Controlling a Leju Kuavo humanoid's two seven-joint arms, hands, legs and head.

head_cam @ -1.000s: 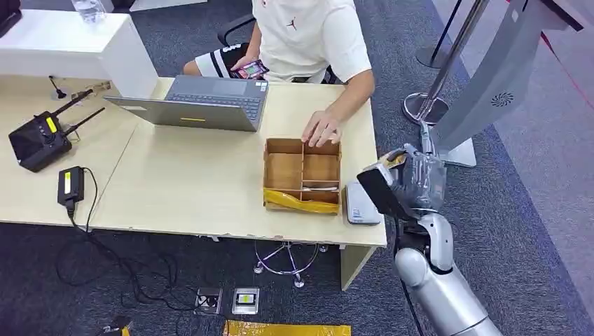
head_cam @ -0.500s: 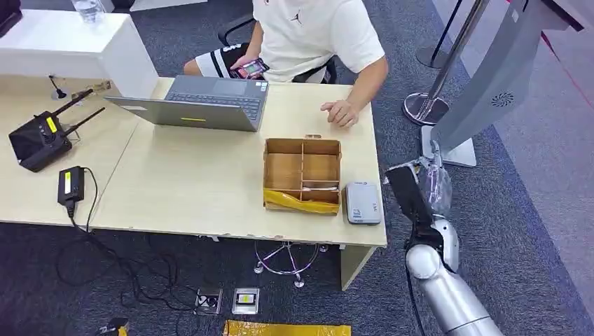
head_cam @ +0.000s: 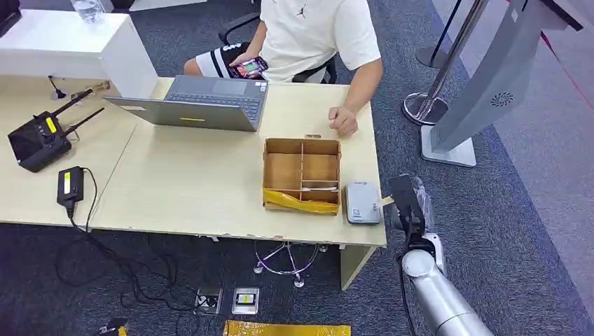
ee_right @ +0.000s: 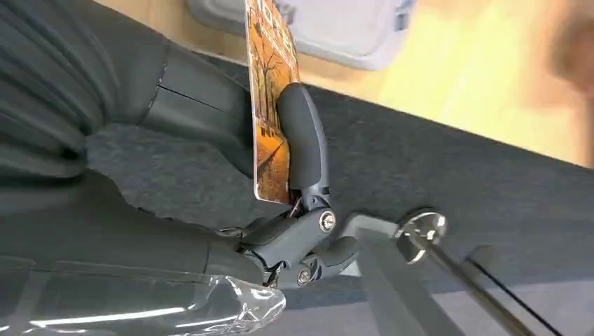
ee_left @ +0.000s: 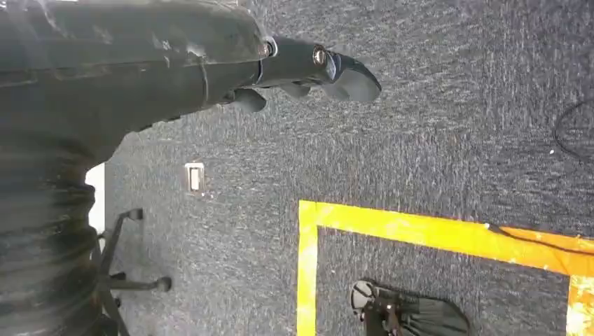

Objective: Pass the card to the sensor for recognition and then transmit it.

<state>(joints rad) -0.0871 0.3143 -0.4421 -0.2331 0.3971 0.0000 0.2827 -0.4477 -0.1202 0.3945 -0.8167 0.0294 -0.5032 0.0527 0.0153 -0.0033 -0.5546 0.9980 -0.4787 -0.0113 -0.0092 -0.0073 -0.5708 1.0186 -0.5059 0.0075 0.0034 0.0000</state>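
I have the surface [head_cam: 203,182] ahead of me, a pale desk with a person [head_cam: 315,35] seated at its far side, one fist resting on the wood just beyond the box, likely waiting to receive what I pass. A grey laptop [head_cam: 203,101] lies open on the far part of the surface, out of my working area. Near the right front corner sits the cardboard divider box [head_cam: 302,175]; I see a pale flat item in one of its near cells, and yellow tape along its near wall, while the other cells look bare. Close by its right side lies the grey sensor [head_cam: 362,203], flat, so a card can be held over it. My right hand [head_cam: 406,203] hovers just right of the sensor, off the surface's edge, pinching the card [ee_right: 270,112] edge-on between thumb and fingers, its far end reaching toward the sensor; I judge the reading step is not yet done. My left hand [ee_left: 308,70] hangs by my side over the carpet, fingers loosely apart, holding nothing.
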